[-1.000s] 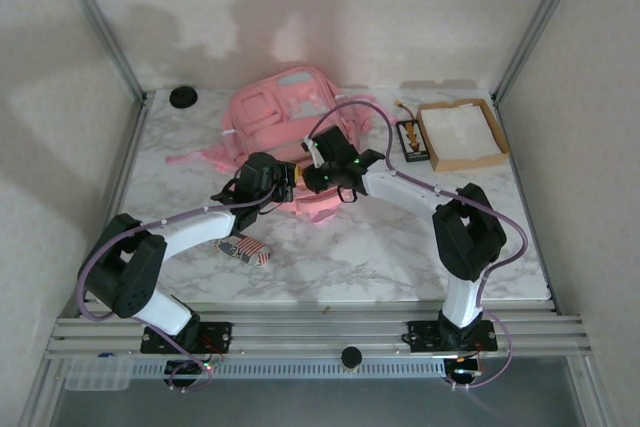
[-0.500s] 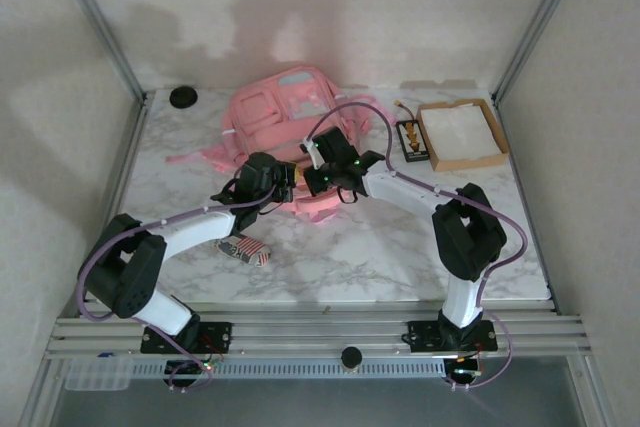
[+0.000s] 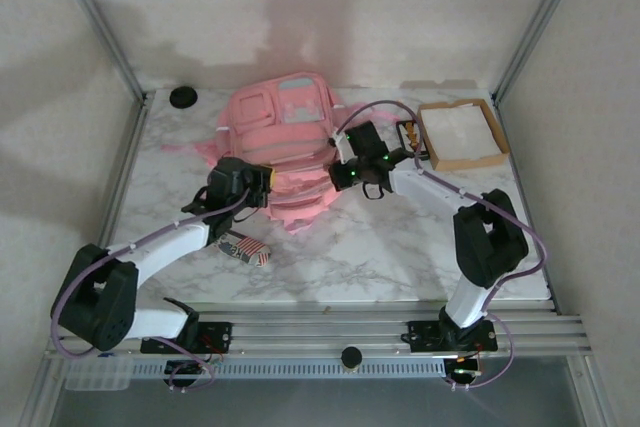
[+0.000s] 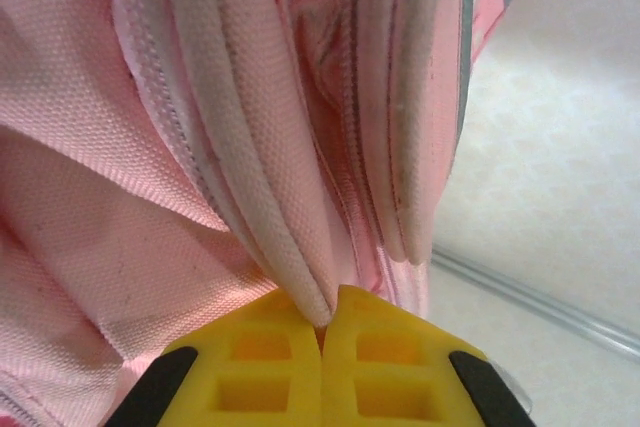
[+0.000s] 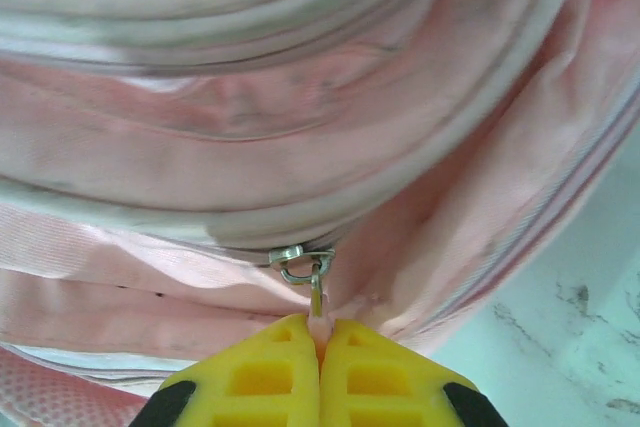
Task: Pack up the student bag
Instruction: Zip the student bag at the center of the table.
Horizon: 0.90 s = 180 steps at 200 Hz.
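Two yellow plastic fingers [image 5: 275,372] of the right gripper [image 5: 318,332] are shut tight on the little pink pull tab [image 5: 317,315] of a silver metal zip slider [image 5: 300,262]. Two more yellow fingers [image 4: 260,362], those of the left gripper [image 4: 322,319], are pinched together on a thick, rounded fold [image 4: 285,247] at the bag's edge. Both belong to the big soft pink cloth student bag [image 3: 285,117], which is laid at the far middle of the white marble table [image 3: 390,242]. Its near edge is stretched between the two grippers.

The zip seems to be the job right now, most likely to be opened so things can be put in. It is best done if the fold is held firm on the left while the tab is pulled slowly along the zip line, not upward. The cloth should be held tight, or it may get caught in the teeth.

The bag cloth is woven, bumpy and floppy, with puffy seams. The slider is small, hard and shiny. A shallow brown cardboard box [image 3: 462,134] is set to the right, well apart.
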Each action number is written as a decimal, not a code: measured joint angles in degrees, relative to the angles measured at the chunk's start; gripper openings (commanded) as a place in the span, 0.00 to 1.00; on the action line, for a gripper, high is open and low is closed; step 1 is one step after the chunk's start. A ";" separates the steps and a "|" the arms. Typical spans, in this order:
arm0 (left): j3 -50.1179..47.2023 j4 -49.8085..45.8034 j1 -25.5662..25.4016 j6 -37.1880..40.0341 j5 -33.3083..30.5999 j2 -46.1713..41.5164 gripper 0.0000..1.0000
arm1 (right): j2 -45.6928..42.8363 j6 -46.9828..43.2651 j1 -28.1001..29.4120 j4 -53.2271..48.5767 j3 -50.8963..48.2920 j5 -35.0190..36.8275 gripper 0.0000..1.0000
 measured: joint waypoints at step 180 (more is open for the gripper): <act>5.88 -15.15 19.61 27.43 13.90 1.22 0.00 | 7.39 -1.44 -4.81 10.21 5.60 -4.50 0.00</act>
